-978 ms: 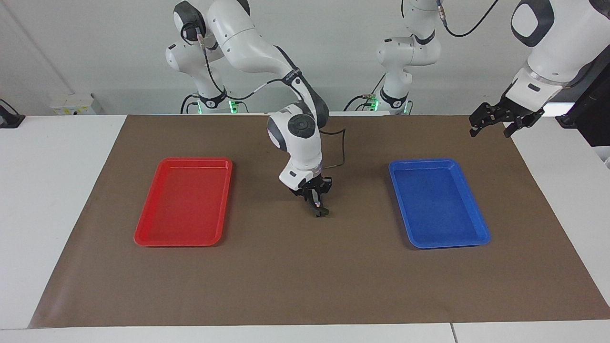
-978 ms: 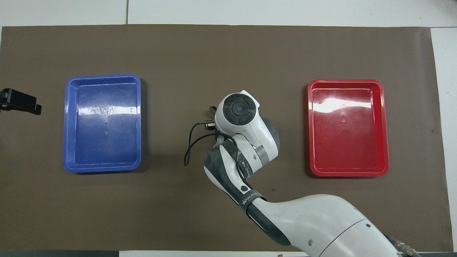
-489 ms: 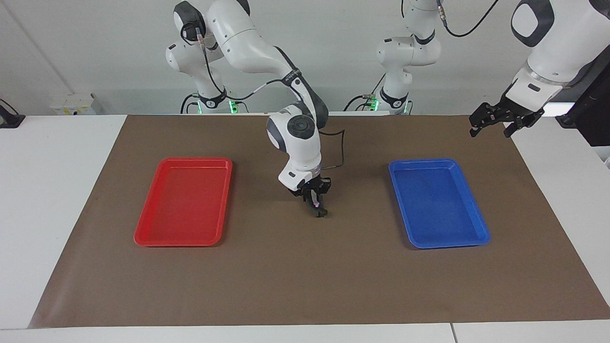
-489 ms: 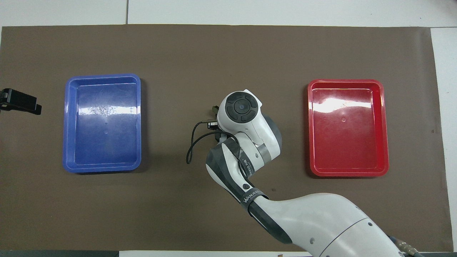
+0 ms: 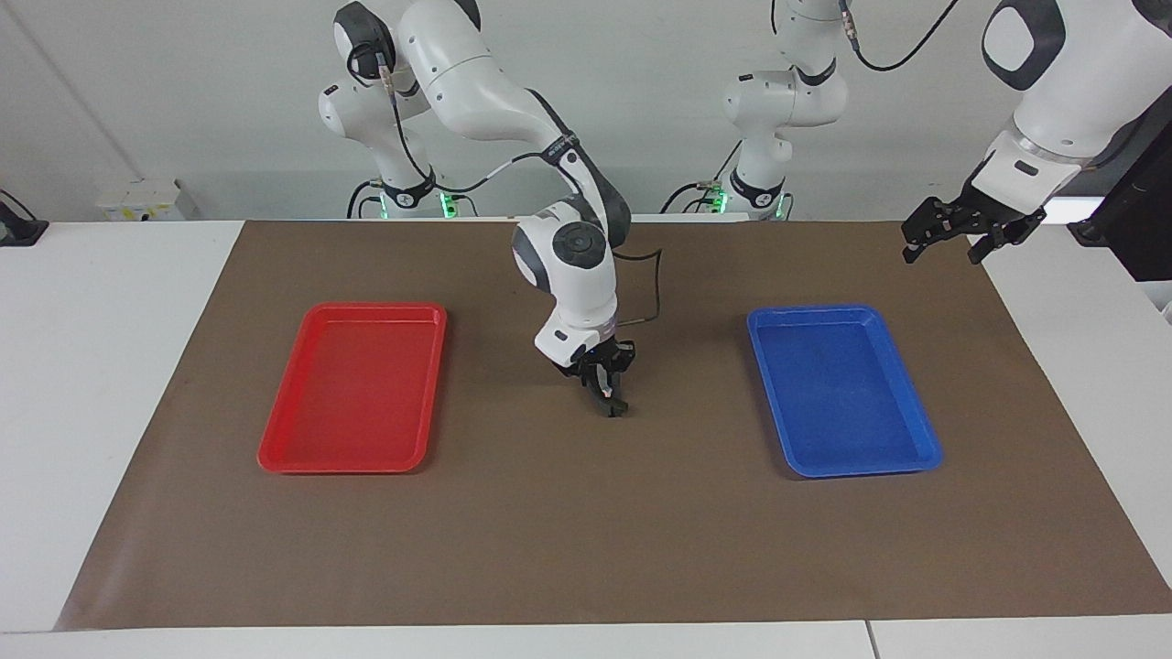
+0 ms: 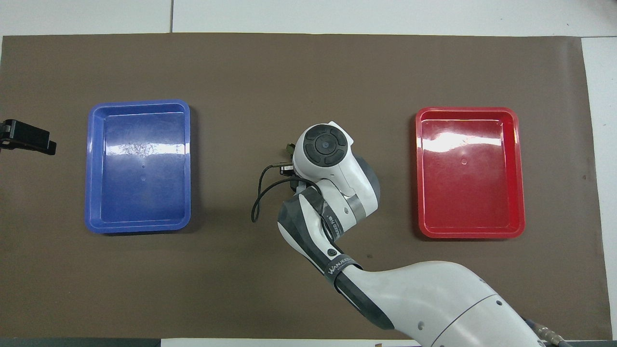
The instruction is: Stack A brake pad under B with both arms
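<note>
My right gripper (image 5: 610, 400) points down at the middle of the brown mat (image 5: 586, 549), between the two trays. A small dark piece (image 5: 617, 410) shows at its tips, touching the mat. I cannot tell whether it is the B brake pad or part of the fingers. In the overhead view the right arm's wrist (image 6: 326, 147) hides that spot. The long pad B with the silvery strip is held in my right gripper, only partly in view. My left gripper (image 5: 945, 240) waits, open and empty, high over the mat's edge at the left arm's end; it also shows in the overhead view (image 6: 28, 137).
A red tray (image 5: 275, 455) lies toward the right arm's end and a blue tray (image 5: 925, 455) toward the left arm's end; nothing lies in either. They also show in the overhead view, the red tray (image 6: 518, 173) and the blue tray (image 6: 89, 168).
The right arm's wrist has shifted slightly; its gripper's tips stay at the same spot on the mat. The left arm has not moved.
</note>
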`<act>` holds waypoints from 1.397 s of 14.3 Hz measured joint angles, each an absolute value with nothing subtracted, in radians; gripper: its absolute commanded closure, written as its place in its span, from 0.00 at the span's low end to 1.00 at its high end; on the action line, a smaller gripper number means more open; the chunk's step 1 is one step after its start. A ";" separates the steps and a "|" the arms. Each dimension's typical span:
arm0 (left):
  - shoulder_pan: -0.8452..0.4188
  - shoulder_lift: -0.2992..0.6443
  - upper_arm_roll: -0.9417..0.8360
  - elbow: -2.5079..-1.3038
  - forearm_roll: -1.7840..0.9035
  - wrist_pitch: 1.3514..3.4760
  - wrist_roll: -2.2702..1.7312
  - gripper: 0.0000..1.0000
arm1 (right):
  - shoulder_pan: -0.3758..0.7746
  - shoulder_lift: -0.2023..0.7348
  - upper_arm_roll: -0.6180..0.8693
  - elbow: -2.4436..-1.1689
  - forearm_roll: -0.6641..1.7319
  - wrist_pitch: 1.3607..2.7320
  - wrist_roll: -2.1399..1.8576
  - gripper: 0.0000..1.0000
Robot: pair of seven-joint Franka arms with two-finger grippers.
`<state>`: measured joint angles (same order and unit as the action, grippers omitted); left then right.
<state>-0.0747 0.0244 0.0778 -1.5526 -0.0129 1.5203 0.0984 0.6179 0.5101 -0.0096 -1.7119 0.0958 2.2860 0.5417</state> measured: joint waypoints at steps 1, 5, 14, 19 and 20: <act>-0.075 0.024 0.078 -1.553 -0.013 1.520 0.098 0.01 | 0.619 0.510 -0.009 -1.712 0.096 2.292 0.542 0.00; -0.075 0.024 0.078 -1.553 -0.013 1.520 0.098 0.01 | 0.621 0.510 -0.009 -1.712 0.096 2.296 0.542 0.00; -0.075 0.024 0.078 -1.553 -0.013 1.520 0.098 0.01 | 0.467 0.348 -0.053 -1.687 0.062 2.155 0.540 0.00; -0.075 0.024 0.078 -1.553 -0.013 1.520 0.098 0.01 | 0.275 0.172 -0.053 -1.690 0.004 1.892 0.472 0.00; -0.075 0.024 0.078 -1.553 -0.013 1.520 0.098 0.01 | 0.236 0.148 -0.053 -1.691 0.003 1.866 0.433 0.00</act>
<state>-0.0747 0.0244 0.0778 -1.5526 -0.0130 1.5199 0.0984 0.2360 0.1485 -0.0531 -1.6907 0.0027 1.8658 0.4333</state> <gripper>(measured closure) 0.009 0.000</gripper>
